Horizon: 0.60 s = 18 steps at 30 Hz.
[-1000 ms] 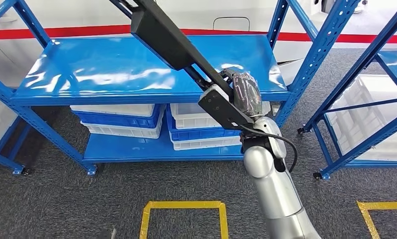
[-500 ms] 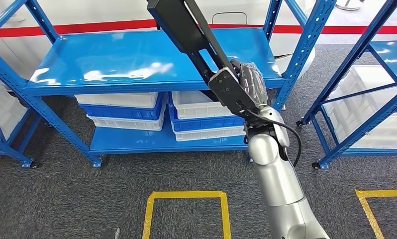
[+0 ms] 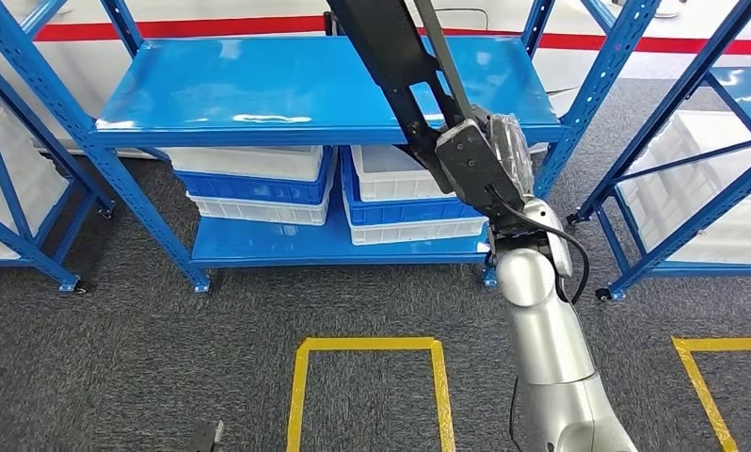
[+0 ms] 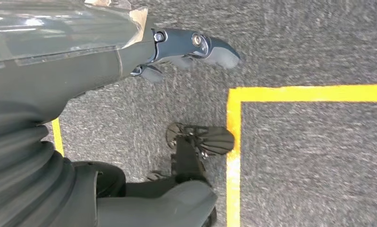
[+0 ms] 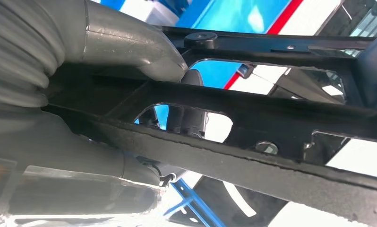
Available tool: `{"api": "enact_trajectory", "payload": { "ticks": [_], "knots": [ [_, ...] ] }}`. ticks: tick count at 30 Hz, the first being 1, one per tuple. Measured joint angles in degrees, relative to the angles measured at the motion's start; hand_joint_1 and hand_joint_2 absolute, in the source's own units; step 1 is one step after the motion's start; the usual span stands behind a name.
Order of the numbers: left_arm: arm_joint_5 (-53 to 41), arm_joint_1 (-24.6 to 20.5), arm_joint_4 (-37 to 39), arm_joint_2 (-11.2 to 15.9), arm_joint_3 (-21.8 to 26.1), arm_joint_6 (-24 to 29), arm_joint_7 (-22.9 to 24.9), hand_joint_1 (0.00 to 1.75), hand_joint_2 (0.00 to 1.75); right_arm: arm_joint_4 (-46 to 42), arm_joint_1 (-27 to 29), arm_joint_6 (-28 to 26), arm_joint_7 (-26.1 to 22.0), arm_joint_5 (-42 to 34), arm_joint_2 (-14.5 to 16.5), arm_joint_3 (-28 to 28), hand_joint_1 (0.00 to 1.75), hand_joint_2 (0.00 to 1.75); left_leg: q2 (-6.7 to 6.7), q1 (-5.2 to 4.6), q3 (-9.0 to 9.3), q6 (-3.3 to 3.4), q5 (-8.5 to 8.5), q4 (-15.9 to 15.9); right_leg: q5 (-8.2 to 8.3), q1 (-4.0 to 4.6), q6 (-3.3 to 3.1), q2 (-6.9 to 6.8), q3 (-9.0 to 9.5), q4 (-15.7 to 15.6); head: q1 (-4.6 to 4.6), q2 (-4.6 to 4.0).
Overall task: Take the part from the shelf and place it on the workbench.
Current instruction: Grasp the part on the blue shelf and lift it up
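Warehouse: blue shelving [image 3: 315, 89], stacked crates [image 3: 249, 184]

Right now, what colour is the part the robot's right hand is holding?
Black. The part gripped by the right hand shows best in the head view.

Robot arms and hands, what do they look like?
The right arm is a shiny silver tube with a black cable looping beside its wrist. The right hand is dark under a clear plastic wrap. The left hand has a grey ribbed cover, clear wrap and dark blue-grey fingers with round metal screws.
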Motion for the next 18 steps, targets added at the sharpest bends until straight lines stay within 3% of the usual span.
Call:
{"api": "enact_trajectory", "payload": {
  "ticks": [1, 3, 5, 7, 8, 9, 11, 12, 13, 14, 15, 16, 18],
  "knots": [
    [0.13, 0.0, 0.0, 0.01, 0.02, 0.02, -0.16, 0.0, 1.75, 0.21, -0.29, 0.0, -0.13, -0.19, 0.07, 0.0, 1.75, 1.75, -0.02, -0.22, -0.73, 0.02, 0.67, 0.03, 0.9, 0.34, -0.1, 0.0, 2.74, -3.13, -0.01, 0.0],
    [0.27, 0.04, -0.01, 0.0, 0.15, 0.03, -0.43, 0.0, 1.75, 0.46, -0.97, -0.06, -0.33, -0.55, 0.39, 0.0, 1.75, 1.75, -0.03, -0.62, -1.82, -0.21, 1.95, 0.06, 0.91, 1.05, -1.19, -0.01, 8.85, -11.34, -0.1, 0.0],
    [0.34, 0.13, -0.02, 0.0, 0.38, 0.02, -0.59, 0.0, 1.75, 0.7, -1.4, -0.34, -0.82, -1.22, 0.65, -0.02, 1.75, 1.75, 0.05, -0.65, -2.22, -0.74, 3.26, -0.23, 0.31, 1.6, -2.41, 0.01, 11.32, -15.96, -0.19, 0.0],
    [0.39, 0.28, -0.01, 0.1, 0.67, 0.03, -0.6, 0.0, 1.75, 1.03, -1.47, -0.83, -1.51, -2.21, 0.67, -0.15, 1.75, 1.75, 0.01, -0.43, -2.48, -1.43, 3.99, -0.64, 1.4, 1.39, -3.24, -0.04, 10.72, -16.58, -0.16, 0.0],
    [0.4, 0.38, 0.01, 0.16, 0.78, 0.04, -0.53, 0.0, 1.75, 1.18, -1.42, -1.12, -1.86, -2.72, 0.67, -0.24, 1.75, 1.75, -0.06, -0.31, -2.91, -1.81, 2.99, -0.06, 2.13, 1.14, -3.81, -0.11, 10.42, -16.71, -0.2, 0.0],
    [0.35, 0.5, 0.02, 0.22, 0.86, 0.08, -0.41, 0.0, 1.75, 1.28, -1.28, -1.43, -2.22, -3.22, 0.67, -0.37, 1.75, 1.75, -0.13, -0.17, -3.59, -2.19, 0.87, 1.63, 2.96, 0.81, -4.29, -0.19, 10.0, -16.88, -0.27, 0.0],
    [0.06, 0.69, 0.02, 0.32, 0.89, 0.13, -0.14, 0.0, 1.75, 1.35, -0.67, -2.12, -2.83, -4.1, 0.62, -0.72, 1.75, 1.75, -0.16, 0.35, -5.45, -3.0, -5.14, 8.38, 4.42, 0.6, -4.8, -0.26, 8.6, -16.88, -0.46, 0.0],
    [-0.2, 0.75, 0.02, 0.34, 0.89, 0.11, -0.02, 0.0, 1.75, 1.32, -0.14, -2.49, -3.0, -4.46, 0.52, -1.0, 1.75, 1.75, -0.15, 0.66, -6.16, -3.41, -7.27, 12.28, 5.1, 0.59, -4.73, -0.26, 7.81, -16.85, -0.51, 0.0],
    [-0.54, 0.77, 0.02, 0.37, 0.88, 0.05, 0.13, 0.0, 1.75, 1.23, 0.53, -2.86, -3.09, -4.74, 0.34, -1.33, 1.75, 1.75, -0.13, 0.97, -6.31, -3.77, -8.08, 15.17, 5.74, 0.55, -4.55, -0.28, 7.0, -16.8, -0.5, 0.0],
    [-0.93, 0.77, 0.02, 0.39, 0.87, -0.07, 0.28, 0.0, 1.75, 1.07, 1.31, -3.22, -3.13, -4.97, 0.11, -1.7, 1.75, 1.75, -0.12, 1.28, -5.59, -4.06, -7.63, 16.31, 6.34, 0.46, -4.31, -0.29, 6.2, -16.73, -0.51, 0.0],
    [-1.3, 0.73, 0.02, 0.4, 0.86, -0.19, 0.49, 0.0, 1.75, 0.81, 2.1, -3.56, -3.13, -5.18, -0.15, -2.12, 1.75, 1.75, -0.11, 1.58, -3.89, -4.31, -6.41, 15.52, 6.91, 0.34, -4.02, -0.3, 5.39, -16.61, -0.51, 0.0],
    [-1.61, 0.66, 0.02, 0.41, 0.84, -0.28, 0.68, 0.0, 1.75, 0.46, 2.78, -3.85, -3.14, -5.32, -0.43, -2.54, 1.75, 1.75, -0.11, 1.84, -1.21, -4.51, -5.16, 12.79, 7.4, 0.21, -3.67, -0.3, 4.64, -16.42, -0.52, 0.0],
    [-2.04, 0.35, -0.03, 0.41, 0.81, -0.37, 0.95, 0.0, 1.75, -0.45, 3.65, -4.34, -3.16, -5.54, -0.87, -3.33, 1.75, 1.75, -0.31, 1.98, 4.94, -4.5, -5.25, 4.82, 8.26, 0.11, -2.87, -0.27, 3.32, -15.96, -0.49, 0.0]
  ]
}}
